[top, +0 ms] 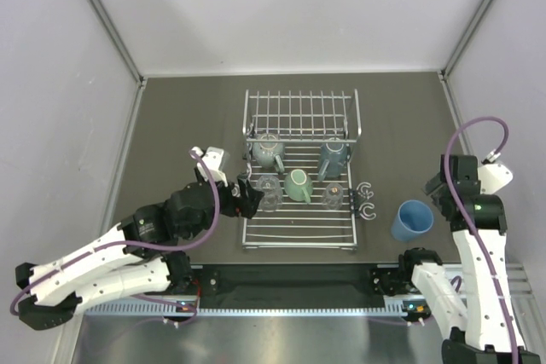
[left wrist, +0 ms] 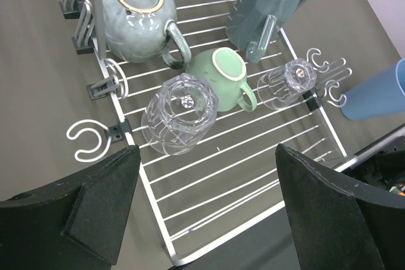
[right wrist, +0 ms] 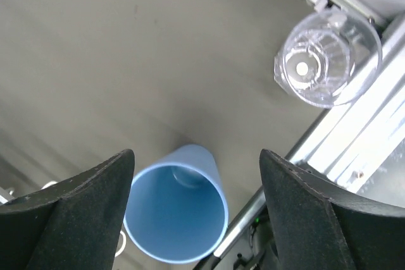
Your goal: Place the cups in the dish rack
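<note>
**A:** Where did things stand, biggest first?

**B:** The dish rack [top: 299,232] lay flat just ahead of the left pincer [left wrist: 207,162], with a raised shelf over its far end. That pincer was spread wide and empty, hovering over the rack's near bars.

**A:** And the blue cup left out?

**B:** The light-blue tumbler [right wrist: 174,216] stood mouth up on the table [top: 188,125], outside the rack and directly beneath the right pincer [right wrist: 196,153]. Its fingers [right wrist: 76,213] were spread to either side of the tumbler, and I saw no contact.

**A:** How would it handle?

**B:** It was probably plastic: light, stiff and smooth-walled. It tapered toward the base, so a squeeze low on the wall might slide. I'd pinch across the rim with one finger inside, or span the wall just below the mouth.

**A:** The rest?

**B:** All in the rack, ahead of the left pincer, except a clear glass outside it, near the right pincer. Two grey-blue mugs [left wrist: 139,20] sat farthest from it, and the mint-green mug [left wrist: 221,77] was nearer. A clear tumbler [left wrist: 180,115] sat closest to the fingers, with a smaller clear tumbler [left wrist: 285,83] off to the right. All in the rack seemed to be mouth down. The glass ones would be slick and breakable. Small white clips [left wrist: 85,140] hung off the rack's edges.
</note>
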`<action>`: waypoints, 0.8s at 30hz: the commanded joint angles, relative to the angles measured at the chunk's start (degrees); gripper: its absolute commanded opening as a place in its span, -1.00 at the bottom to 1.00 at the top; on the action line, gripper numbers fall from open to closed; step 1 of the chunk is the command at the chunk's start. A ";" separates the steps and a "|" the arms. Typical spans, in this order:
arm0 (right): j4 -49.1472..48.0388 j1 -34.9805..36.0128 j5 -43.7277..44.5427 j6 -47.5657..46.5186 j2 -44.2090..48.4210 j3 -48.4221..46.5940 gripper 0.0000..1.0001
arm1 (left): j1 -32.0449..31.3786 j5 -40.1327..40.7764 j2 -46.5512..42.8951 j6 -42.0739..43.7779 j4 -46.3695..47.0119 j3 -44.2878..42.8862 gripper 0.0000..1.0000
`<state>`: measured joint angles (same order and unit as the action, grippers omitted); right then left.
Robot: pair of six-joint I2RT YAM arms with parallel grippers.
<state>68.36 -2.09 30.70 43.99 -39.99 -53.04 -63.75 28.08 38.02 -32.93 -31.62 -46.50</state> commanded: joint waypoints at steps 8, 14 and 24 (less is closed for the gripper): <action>6.26 -0.81 -8.54 7.24 -1.40 2.49 0.60 | 0.11 -0.74 -4.70 0.41 -0.64 -1.75 0.84; 9.95 -0.81 -8.20 10.33 -3.08 3.72 0.52 | 0.11 -0.30 -6.03 0.32 -2.13 -2.10 0.84; 5.91 -0.81 -9.78 11.91 0.00 6.80 0.25 | 0.20 -0.83 -5.76 -0.12 -2.13 -2.19 0.84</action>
<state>75.40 -2.09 21.34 54.52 -39.83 -46.81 -63.75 27.40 32.27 -33.01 -33.93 -46.85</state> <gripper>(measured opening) 0.640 0.918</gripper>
